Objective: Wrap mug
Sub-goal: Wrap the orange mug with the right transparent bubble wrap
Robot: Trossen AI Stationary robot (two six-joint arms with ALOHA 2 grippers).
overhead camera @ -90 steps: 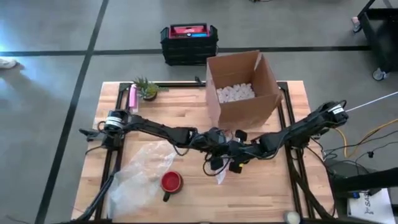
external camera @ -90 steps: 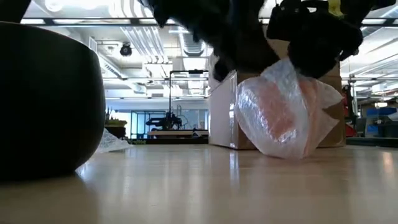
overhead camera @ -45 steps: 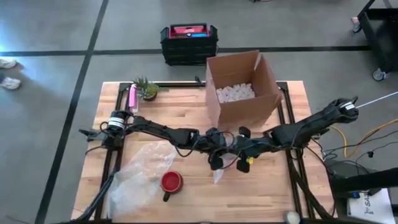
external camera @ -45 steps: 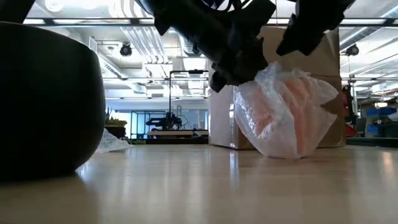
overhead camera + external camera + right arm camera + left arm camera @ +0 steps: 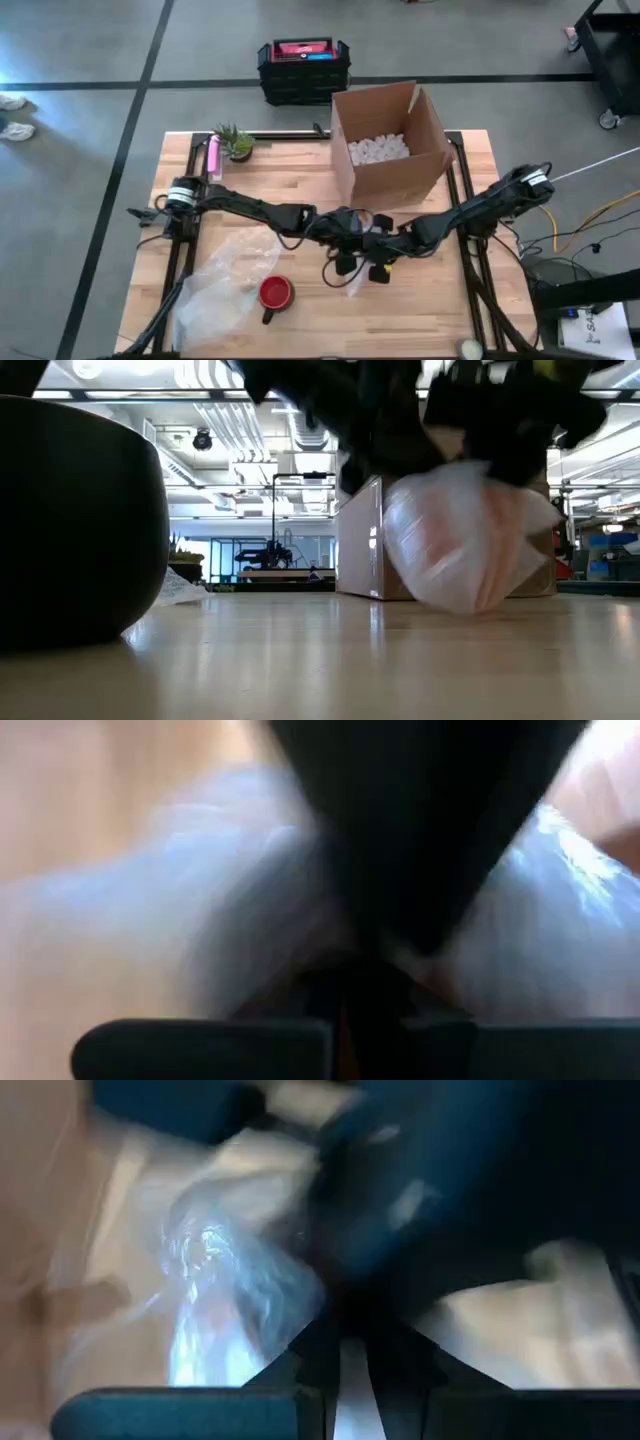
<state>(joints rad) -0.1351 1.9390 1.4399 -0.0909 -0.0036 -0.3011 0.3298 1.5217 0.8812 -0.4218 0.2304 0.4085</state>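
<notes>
Since half a second ago the right gripper (image 5: 383,262) has swung back in, meeting the left gripper (image 5: 345,258) over the bubble-wrapped bundle (image 5: 465,545) in front of the cardboard box (image 5: 388,140). Whether either gripper is open, I cannot tell. A loose plastic sheet (image 5: 222,282) lies beside the red mug (image 5: 275,293).

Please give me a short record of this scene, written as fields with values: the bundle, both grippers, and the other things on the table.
bundle: bubble-wrapped bundle, pinkish inside, at table middle
left gripper: at the bundle
right gripper: at the bundle, facing the left one
red mug: unwrapped, near front edge
loose wrap: plastic sheet beside the red mug
cardboard box: open, white filling inside
plant: back left corner
</notes>
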